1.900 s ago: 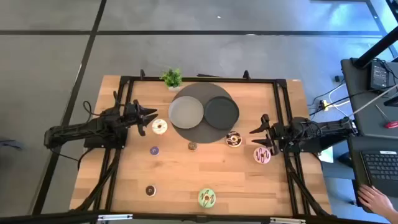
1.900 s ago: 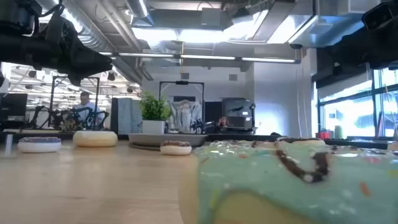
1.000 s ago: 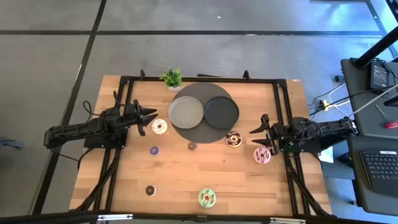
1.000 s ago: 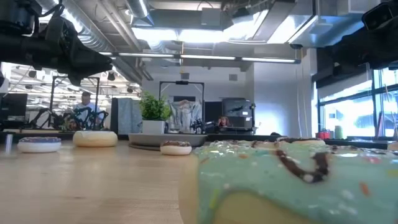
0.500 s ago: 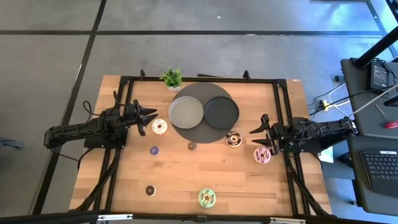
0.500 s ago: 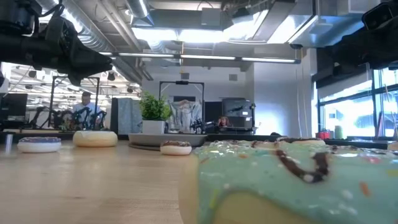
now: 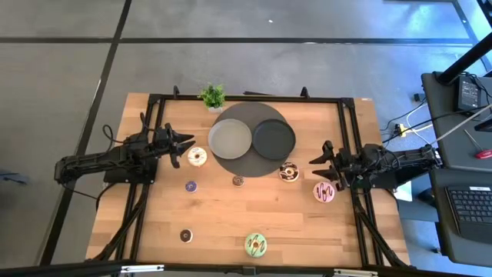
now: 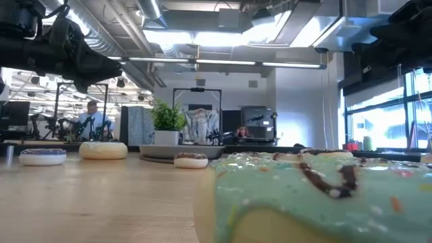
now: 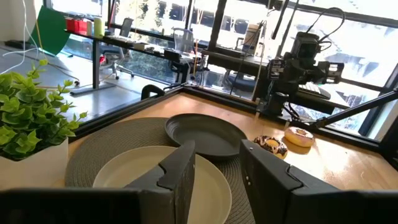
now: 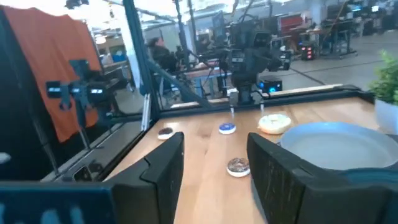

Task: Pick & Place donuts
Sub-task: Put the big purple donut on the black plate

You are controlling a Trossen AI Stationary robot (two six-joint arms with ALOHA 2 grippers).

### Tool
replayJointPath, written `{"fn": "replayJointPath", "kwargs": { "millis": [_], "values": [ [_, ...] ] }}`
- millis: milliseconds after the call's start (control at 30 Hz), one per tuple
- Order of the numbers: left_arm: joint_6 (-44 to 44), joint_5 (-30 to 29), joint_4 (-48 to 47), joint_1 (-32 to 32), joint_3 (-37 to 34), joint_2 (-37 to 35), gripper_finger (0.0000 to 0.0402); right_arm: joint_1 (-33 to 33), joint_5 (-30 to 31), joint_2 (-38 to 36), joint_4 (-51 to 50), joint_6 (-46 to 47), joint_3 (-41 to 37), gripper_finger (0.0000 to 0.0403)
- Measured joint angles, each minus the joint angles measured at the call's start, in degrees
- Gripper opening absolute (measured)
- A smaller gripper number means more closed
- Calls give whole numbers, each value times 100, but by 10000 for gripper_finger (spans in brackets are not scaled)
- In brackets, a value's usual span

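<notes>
My left gripper point(image 7: 183, 146) hovers open and empty just left of the white donut point(image 7: 197, 157). My right gripper point(image 7: 319, 165) hovers open and empty, right of the chocolate-sprinkled donut point(image 7: 289, 171) and above the far side of the pink donut point(image 7: 324, 191). The green donut point(image 7: 256, 245) lies near the front edge and fills the low view point(image 8: 317, 196). The tiny purple point(image 7: 191, 185), brown point(image 7: 238, 181) and dark point(image 7: 185, 235) donuts lie flat on the wood. The left wrist view shows open fingers point(image 9: 180, 171). The right wrist view does too point(image 10: 165, 165).
A light grey plate point(image 7: 231, 138) and a dark plate point(image 7: 274, 138) lie on a round dark mat point(image 7: 247, 115) at the far middle. A small potted plant point(image 7: 213, 96) stands behind them. A black frame point(image 7: 354, 138) borders the table. Bare wood lies between the donuts.
My right arm has begun to move: its gripper has turned slightly. All donuts lie where they were.
</notes>
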Motion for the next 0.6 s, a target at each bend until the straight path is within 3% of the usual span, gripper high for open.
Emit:
{"fn": "replayJointPath", "kwargs": {
  "millis": [267,400,600],
  "values": [
    [1,-1,0,0,0,1,123,0,242,0,5,685,0,177],
    [0,-1,0,0,1,-1,123,0,349,2,201,387,0,177],
    [1,-1,0,1,1,0,123,2,2563,302,413,523,387,177]
  ]
}}
